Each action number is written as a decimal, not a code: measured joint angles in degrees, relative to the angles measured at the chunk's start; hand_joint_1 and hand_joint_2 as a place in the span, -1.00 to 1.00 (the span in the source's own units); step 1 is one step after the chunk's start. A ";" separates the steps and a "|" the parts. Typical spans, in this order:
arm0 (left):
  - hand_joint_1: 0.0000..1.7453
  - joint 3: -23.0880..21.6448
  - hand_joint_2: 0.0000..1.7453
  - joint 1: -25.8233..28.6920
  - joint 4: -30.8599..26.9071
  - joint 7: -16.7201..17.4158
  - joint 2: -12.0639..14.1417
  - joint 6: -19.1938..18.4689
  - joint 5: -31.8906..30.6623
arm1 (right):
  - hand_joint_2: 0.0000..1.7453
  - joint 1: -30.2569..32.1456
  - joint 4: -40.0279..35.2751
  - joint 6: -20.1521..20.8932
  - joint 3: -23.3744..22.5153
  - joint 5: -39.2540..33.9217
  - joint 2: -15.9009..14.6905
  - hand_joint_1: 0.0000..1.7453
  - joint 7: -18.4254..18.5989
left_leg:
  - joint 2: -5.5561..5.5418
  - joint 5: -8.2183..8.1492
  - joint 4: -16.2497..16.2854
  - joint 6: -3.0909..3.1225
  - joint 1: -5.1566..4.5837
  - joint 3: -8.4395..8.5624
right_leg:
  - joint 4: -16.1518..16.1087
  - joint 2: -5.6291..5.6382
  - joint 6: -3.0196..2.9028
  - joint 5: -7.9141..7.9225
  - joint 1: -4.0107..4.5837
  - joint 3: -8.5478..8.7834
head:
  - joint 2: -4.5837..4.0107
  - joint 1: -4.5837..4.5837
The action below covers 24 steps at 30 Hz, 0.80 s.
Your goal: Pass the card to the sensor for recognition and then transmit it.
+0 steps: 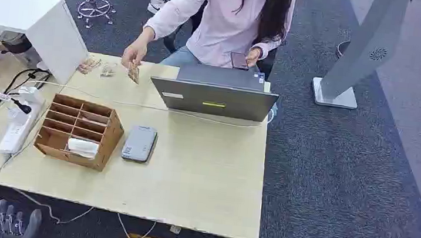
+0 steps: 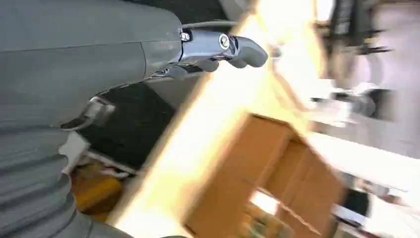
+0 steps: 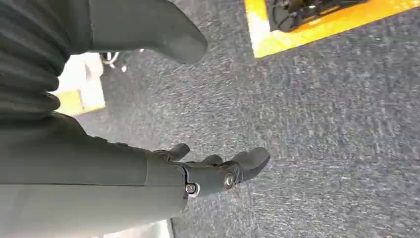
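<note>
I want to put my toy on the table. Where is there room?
The biggest bare patch of the table lies between the laptop and the near edge, right of the grey sensor. A smaller strip runs in front of the wooden organizer. The left end is crowded with cables and a power strip, and the person's hand holds a card over the far edge.
</note>
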 joint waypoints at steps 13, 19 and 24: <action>-1.00 -5.71 1.00 -4.04 -13.92 -0.46 0.92 4.94 -13.32 | 1.00 -0.43 0.76 0.37 -0.07 7.95 0.70 -1.00 1.81 | 0.01 0.06 0.01 0.00 0.01 0.06 | 0.00 0.02 -0.04 0.05 0.00 0.02 | 0.00 -0.02; -1.00 -9.27 1.00 -9.30 -13.21 2.67 3.96 9.60 -22.04 | 1.00 -0.66 0.94 1.16 0.15 10.29 0.79 -1.00 2.08 | 0.01 0.08 0.01 -0.02 0.01 0.06 | 0.00 0.03 -0.04 0.05 0.00 0.01 | 0.00 -0.02; -1.00 -11.91 1.00 -13.96 -10.49 5.66 6.53 12.74 -29.04 | 1.00 -0.79 1.07 1.42 0.46 11.93 0.85 -1.00 2.12 | 0.01 0.09 0.02 -0.01 0.01 0.05 | 0.01 0.03 -0.04 0.05 0.00 0.00 | 0.00 -0.02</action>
